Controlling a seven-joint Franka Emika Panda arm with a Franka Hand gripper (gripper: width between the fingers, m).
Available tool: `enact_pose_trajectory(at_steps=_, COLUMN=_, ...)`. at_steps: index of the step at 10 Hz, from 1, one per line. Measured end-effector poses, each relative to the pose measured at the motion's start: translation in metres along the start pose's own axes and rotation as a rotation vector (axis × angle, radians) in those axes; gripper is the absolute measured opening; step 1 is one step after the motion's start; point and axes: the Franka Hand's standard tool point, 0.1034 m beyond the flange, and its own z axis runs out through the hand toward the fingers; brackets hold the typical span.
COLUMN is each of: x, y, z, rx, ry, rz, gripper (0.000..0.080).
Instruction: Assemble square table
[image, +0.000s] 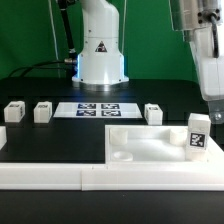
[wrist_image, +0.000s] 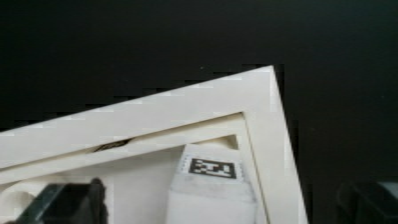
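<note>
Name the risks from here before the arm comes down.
1. The open gripper hangs above the upright leg at the slab's corner; an off-centre descent could tip the leg over.
2. A finger might catch the slab's raised edge and shift the slab.

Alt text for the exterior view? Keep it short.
The open gripper hangs above a white square tabletop on a black table, one tagged leg upright at its corner. Three more legs and the marker board lie behind it.

exterior low, facing arm base (image: 100, 58); wrist close above square table (wrist_image: 178, 105), shared.
</note>
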Motion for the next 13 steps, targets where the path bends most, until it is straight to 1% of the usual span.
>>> enact_pose_trajectory(at_steps=6, x=0.000, y=0.000, z=0.001, rx=-0.001, ry=0.000, rz=-0.002, gripper=0.0648)
enact_pose_trajectory(at_steps=7, x=-0.001, y=0.001, z=-0.002, rx=0.002, ry=-0.001, rz=-0.054, gripper=0.0648)
enact_pose_trajectory(at_steps=8, x=-0.003, y=0.008, z=-0.011, rx=0.007, ry=-0.006, rz=-0.130, gripper=0.0648)
enact_pose_trajectory(at_steps=9, x=-0.001, y=0.016, z=-0.019, rx=0.004, ry=-0.009, rz=-0.150, gripper=0.0648)
enact_pose_trajectory(at_steps=10, x=-0.001, y=0.023, z=-0.024, rx=0.002, ry=-0.009, rz=-0.274, gripper=0.0648)
enact_pose_trajectory(at_steps=11, x=-0.004, y=0.033, z=-0.030, rx=-0.004, ry=-0.005, rz=-0.358, gripper=0.0648)
enact_pose_trajectory(at_steps=12, x=-0.005, y=0.037, z=-0.031, rx=-0.013, ry=0.017, rz=-0.496, gripper=0.0648)
enact_pose_trajectory(at_steps=13, x=-0.003, y=0.036, z=-0.029, rx=-0.015, ry=0.018, rz=-0.523, gripper=0.0648)
